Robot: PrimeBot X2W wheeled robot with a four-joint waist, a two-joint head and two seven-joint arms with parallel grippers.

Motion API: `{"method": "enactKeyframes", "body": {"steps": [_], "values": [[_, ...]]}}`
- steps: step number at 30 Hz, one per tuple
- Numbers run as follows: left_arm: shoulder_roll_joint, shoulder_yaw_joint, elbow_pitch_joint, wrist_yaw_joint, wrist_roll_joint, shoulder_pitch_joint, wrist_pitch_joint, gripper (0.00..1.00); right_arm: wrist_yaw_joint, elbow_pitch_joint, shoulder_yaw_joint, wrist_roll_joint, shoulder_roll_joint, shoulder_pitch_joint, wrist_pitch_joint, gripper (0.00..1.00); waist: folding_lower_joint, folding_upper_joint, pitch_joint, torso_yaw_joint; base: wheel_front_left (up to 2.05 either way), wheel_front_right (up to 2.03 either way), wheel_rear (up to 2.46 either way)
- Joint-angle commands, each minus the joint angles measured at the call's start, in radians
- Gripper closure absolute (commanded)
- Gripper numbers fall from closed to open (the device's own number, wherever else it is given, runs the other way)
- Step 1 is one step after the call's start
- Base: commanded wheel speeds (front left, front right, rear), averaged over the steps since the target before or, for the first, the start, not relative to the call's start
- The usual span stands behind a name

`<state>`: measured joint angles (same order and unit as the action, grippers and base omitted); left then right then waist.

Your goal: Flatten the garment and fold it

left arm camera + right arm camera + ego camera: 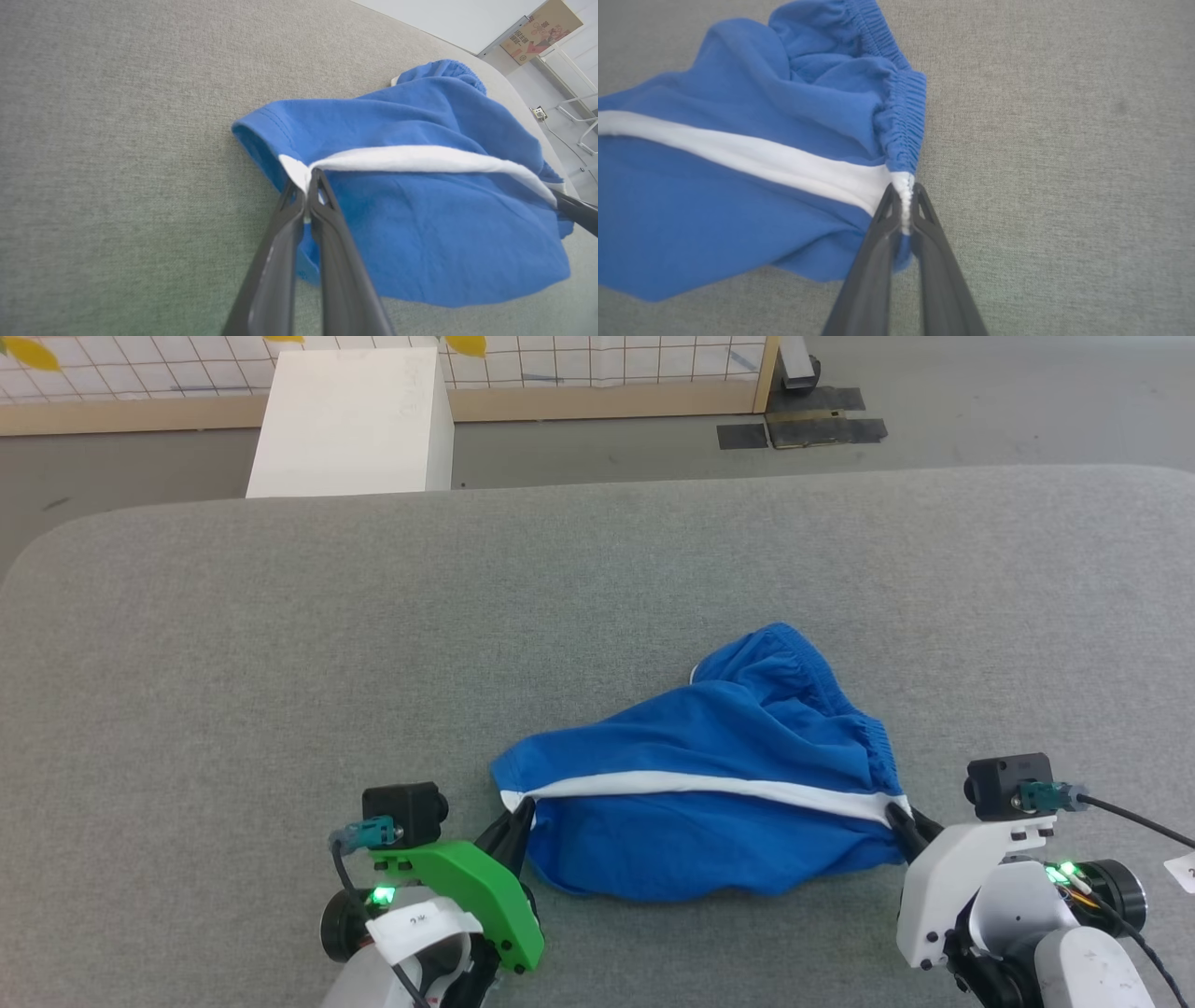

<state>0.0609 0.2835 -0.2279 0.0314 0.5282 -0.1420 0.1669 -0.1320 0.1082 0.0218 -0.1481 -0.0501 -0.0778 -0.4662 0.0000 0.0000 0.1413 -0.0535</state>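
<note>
The garment [709, 803] lies on the table [280, 663] between my 2 grippers.

It rests on the near half of the table, a little right of the middle. My left gripper [521, 810] pinches its left end and my right gripper [898, 816] pinches its right end, at the waistband [903, 116]. The stripe [709, 787] runs from one to the other. Behind the table, to the left, stands a box [355, 420].

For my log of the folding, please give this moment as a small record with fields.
surface: grey table
garment: blue shorts, bunched, not yet flat
stripe: white, running between both grippers
left gripper: fingers shut on the stripe at the hem
right gripper: fingers shut on the stripe at the waistband
fold: not started
</note>
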Motion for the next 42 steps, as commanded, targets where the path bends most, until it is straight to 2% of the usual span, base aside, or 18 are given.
{"method": "enactKeyframes", "body": {"steps": [1,9,14,19,23,28,32,37,38,42], "values": [[0.007,0.001,0.002,0.008,0.0,-0.013,-0.006,1.0,0.001,-0.002,-0.001,-0.008,0.0,-0.009,0.004,1.0,0.0,0.0,-0.003,0.0,0.0,0.0,0.0],[0.02,-0.007,0.095,0.048,0.064,-0.062,0.036,1.0,0.001,-0.084,-0.021,0.002,-0.004,-0.076,-0.024,1.0,0.0,0.0,0.0,-0.007,0.0,0.0,0.0],[0.046,-0.022,0.158,0.071,0.14,-0.221,0.144,1.0,0.001,-0.135,-0.078,-0.011,-0.084,-0.233,-0.088,1.0,0.0,0.0,0.039,-0.021,0.0,0.0,0.0],[0.074,-0.067,0.156,0.048,0.178,-0.479,0.267,1.0,0.001,-0.097,-0.138,-0.054,-0.181,-0.48,-0.138,1.0,0.0,0.0,0.12,-0.042,0.0,0.0,0.0],[0.101,-0.102,0.093,0.012,0.141,-0.698,0.284,1.0,0.001,-0.009,-0.162,-0.09,-0.214,-0.702,-0.13,1.0,0.0,0.0,0.187,-0.06,0.0,0.0,0.0],[0.126,-0.143,-0.002,-0.027,0.067,-0.925,0.197,1.0,0.001,0.121,-0.174,-0.087,-0.216,-0.943,-0.056,1.0,0.0,0.0,0.257,-0.075,0.0,0.0,0.0],[0.126,-0.18,-0.075,-0.045,0.03,-1.069,0.066,1.0,0.001,0.216,-0.158,-0.05,-0.203,-1.087,0.051,1.0,0.0,0.0,0.293,-0.07,0.0,0.0,0.0],[0.119,-0.22,-0.136,-0.013,0.038,-1.156,-0.088,1.0,0.001,0.292,-0.138,-0.03,-0.187,-1.165,0.171,1.0,0.0,0.0,0.308,-0.05,0.0,0.0,0.0],[0.132,-0.221,-0.164,0.019,0.041,-1.138,-0.128,1.0,0.001,0.325,-0.153,-0.054,-0.18,-1.135,0.204,1.0,0.0,0.0,0.3,-0.036,0.0,0.0,0.0],[0.146,-0.195,-0.172,0.061,0.062,-1.021,-0.126,1.0,0.001,0.336,-0.214,-0.114,-0.19,-1.012,0.22,1.0,0.0,0.0,0.265,-0.017,0.0,0.0,0.0]]}}
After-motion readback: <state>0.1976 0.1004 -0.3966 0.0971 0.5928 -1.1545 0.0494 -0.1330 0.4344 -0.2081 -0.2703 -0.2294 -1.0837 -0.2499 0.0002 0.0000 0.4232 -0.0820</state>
